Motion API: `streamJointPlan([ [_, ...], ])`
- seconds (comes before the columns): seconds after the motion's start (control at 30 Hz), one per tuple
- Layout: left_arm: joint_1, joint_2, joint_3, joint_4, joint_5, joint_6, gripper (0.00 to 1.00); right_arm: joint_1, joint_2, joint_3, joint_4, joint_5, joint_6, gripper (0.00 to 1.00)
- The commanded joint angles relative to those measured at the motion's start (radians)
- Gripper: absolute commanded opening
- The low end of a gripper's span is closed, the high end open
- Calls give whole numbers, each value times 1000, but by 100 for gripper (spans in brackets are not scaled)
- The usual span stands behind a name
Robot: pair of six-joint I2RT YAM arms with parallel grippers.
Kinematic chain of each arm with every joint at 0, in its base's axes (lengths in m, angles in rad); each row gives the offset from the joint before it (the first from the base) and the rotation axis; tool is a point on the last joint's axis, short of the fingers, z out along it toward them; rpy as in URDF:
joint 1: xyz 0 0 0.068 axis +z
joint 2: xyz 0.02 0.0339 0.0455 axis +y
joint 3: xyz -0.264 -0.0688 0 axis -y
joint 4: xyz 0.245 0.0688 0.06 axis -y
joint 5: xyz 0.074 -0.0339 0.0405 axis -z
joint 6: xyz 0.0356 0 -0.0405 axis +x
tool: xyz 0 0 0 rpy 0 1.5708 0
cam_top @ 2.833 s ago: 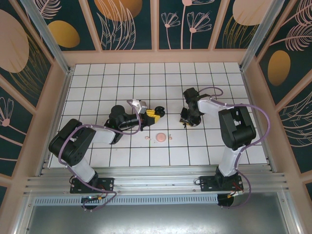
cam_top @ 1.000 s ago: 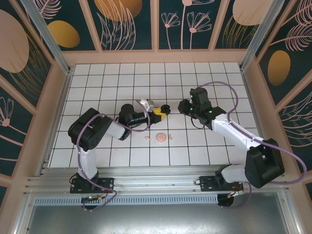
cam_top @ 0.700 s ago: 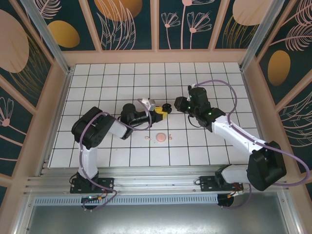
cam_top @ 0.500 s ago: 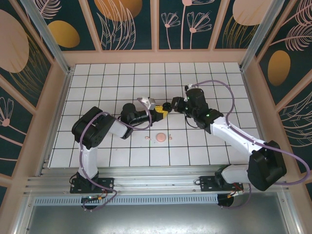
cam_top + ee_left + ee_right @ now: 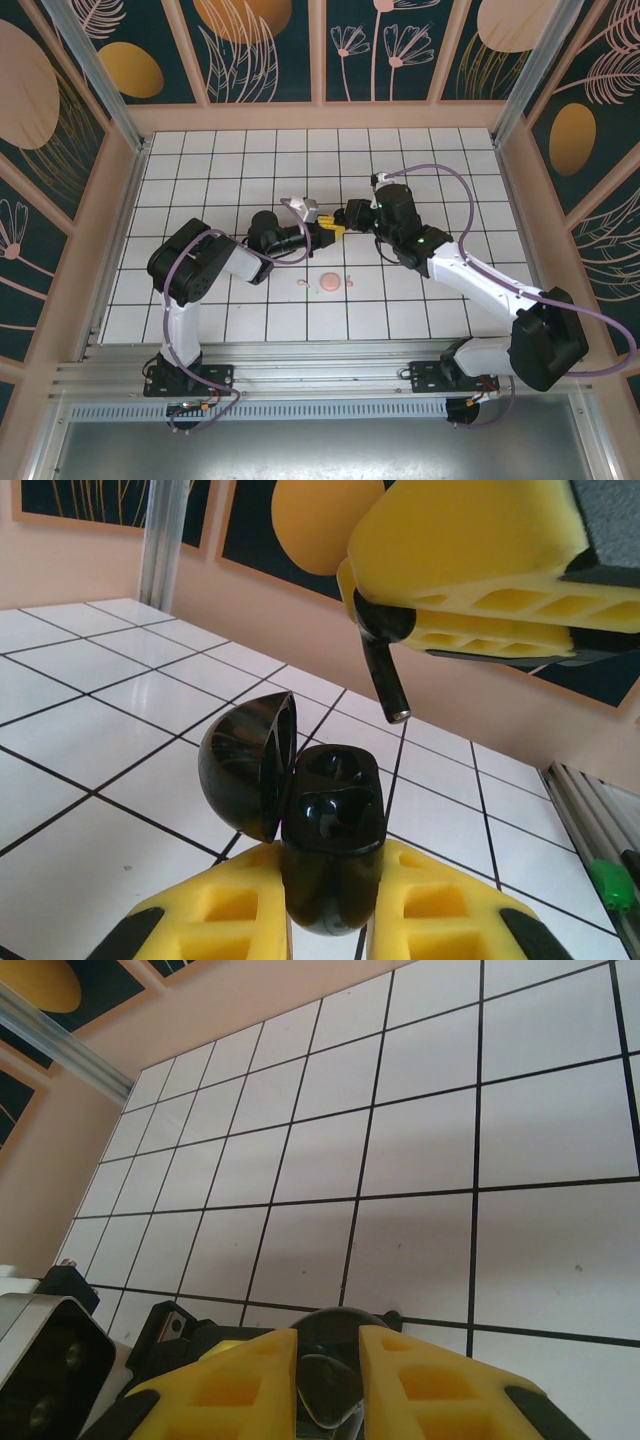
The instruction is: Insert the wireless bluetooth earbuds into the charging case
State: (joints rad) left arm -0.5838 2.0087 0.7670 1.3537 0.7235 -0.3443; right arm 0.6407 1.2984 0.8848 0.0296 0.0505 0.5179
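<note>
My left gripper [image 5: 330, 868] is shut on the black charging case [image 5: 332, 815], held upright with its lid [image 5: 248, 765] swung open to the left. Both sockets of the case look empty. My right gripper [image 5: 328, 1345] is shut on a black earbud [image 5: 326, 1388]. In the left wrist view the right gripper's yellow fingers [image 5: 470, 550] hang above the case, and the earbud [image 5: 383, 665] points stem down, a short way above and behind the opening. From above, the left gripper [image 5: 326, 230] and the right gripper [image 5: 346, 214] meet over the middle of the table.
A pink case [image 5: 330, 283] lies on the tiles in front of the grippers, with a tiny pink earbud [image 5: 303, 284] to its left and another [image 5: 350, 283] to its right. The white tiled table [image 5: 200, 180] has a peach rim on all sides but the near one.
My right arm has swung left and brought its black earbud over the case in the left gripper. The left gripper has moved a little to the right.
</note>
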Motion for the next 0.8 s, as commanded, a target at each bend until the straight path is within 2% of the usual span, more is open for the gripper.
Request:
streamJointPlan([
  [0.0,-4,-4,23,73,8,-37,5,13,5,-18,65,48,-31,22],
  [0.77,-5,7,56,175,4,-162,5,29,6,-64,135,54,-66,22],
])
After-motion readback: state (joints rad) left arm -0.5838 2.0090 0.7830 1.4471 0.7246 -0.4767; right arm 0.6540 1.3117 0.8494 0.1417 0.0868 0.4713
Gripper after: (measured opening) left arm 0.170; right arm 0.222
